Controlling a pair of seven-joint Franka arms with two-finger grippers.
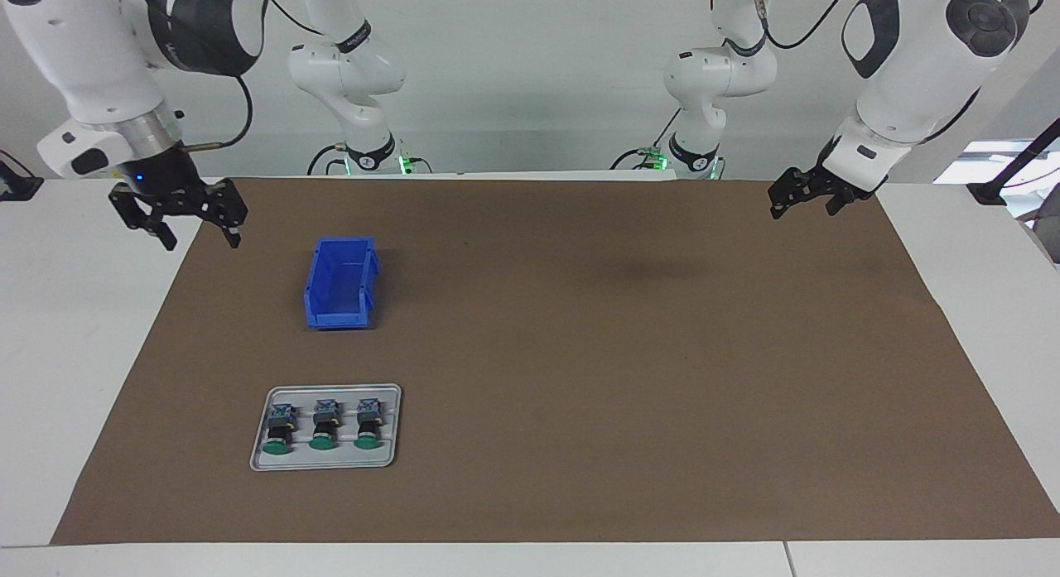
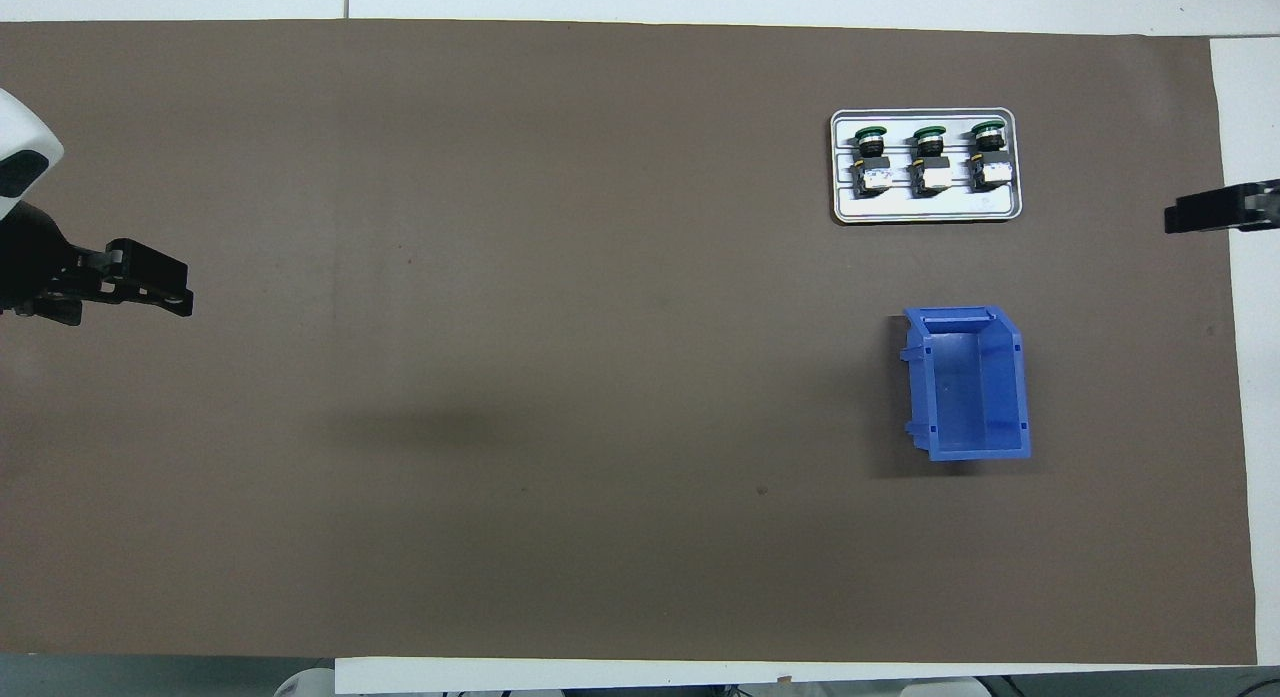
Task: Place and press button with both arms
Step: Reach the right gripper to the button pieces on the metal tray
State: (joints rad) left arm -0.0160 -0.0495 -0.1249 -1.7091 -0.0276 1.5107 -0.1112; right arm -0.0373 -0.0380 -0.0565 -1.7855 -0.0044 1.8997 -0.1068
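Right gripper (image 1: 194,226) hangs open and empty near the bin (image 1: 341,282); should drop squarely over one tray (image 1: 327,464) button (image 1: 325,425).

We are seeing even, bright light falling from above, leaving a soft blurred shadow on the matte brown paper table cover (image 1: 580,378) and a dark edge beside the blue plastic bin (image 2: 975,387); nothing is glaring.
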